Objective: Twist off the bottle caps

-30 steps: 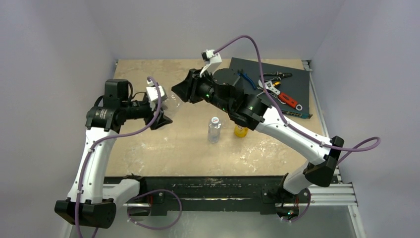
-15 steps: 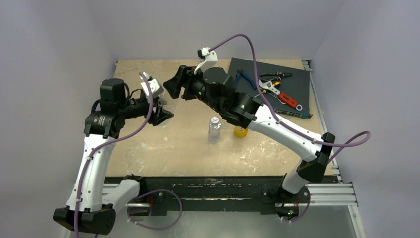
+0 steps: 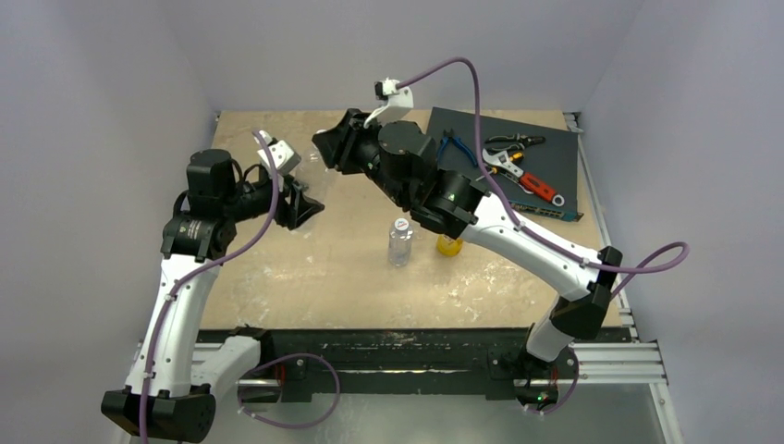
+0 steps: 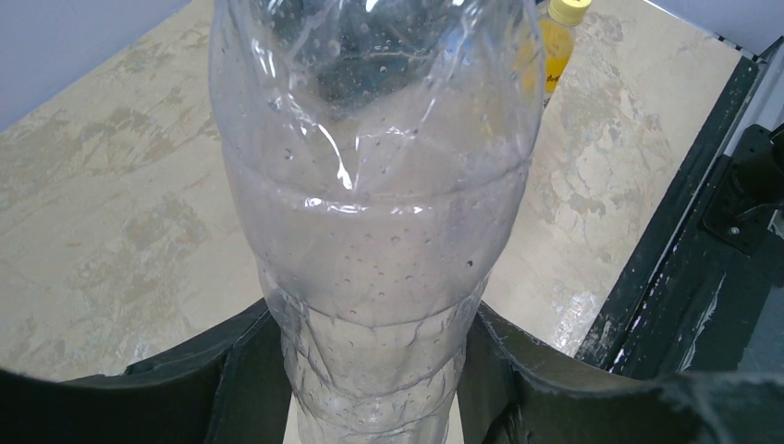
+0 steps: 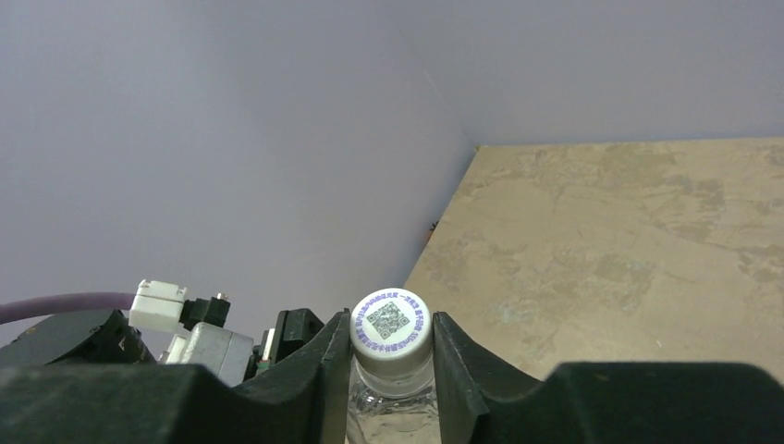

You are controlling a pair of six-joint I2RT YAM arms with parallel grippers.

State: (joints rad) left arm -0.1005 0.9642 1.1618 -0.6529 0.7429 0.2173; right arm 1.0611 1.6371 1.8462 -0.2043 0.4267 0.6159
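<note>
My left gripper (image 4: 370, 370) is shut on the body of a clear bottle (image 4: 374, 185) and holds it off the table. My right gripper (image 5: 391, 338) is shut on that bottle's white cap (image 5: 392, 322), which has a printed code on top. In the top view the left gripper (image 3: 310, 209) and the right gripper (image 3: 325, 148) meet over the table's far left. A second clear bottle (image 3: 399, 244) with a white cap (image 3: 400, 224) stands mid-table. An orange-yellow bottle (image 3: 449, 245) stands beside it, half under my right arm. Its yellow cap (image 4: 567, 9) shows in the left wrist view.
A dark mat (image 3: 555, 166) at the back right holds blue-handled pliers (image 3: 459, 148), a wrench (image 3: 504, 159) and a red-handled tool (image 3: 541, 188). Walls close the table's left, back and right sides. A black rail (image 3: 407, 347) runs along the near edge.
Both grippers have moved together toward the far side of the table, keeping the bottle between them. The two standing bottles have not moved.
</note>
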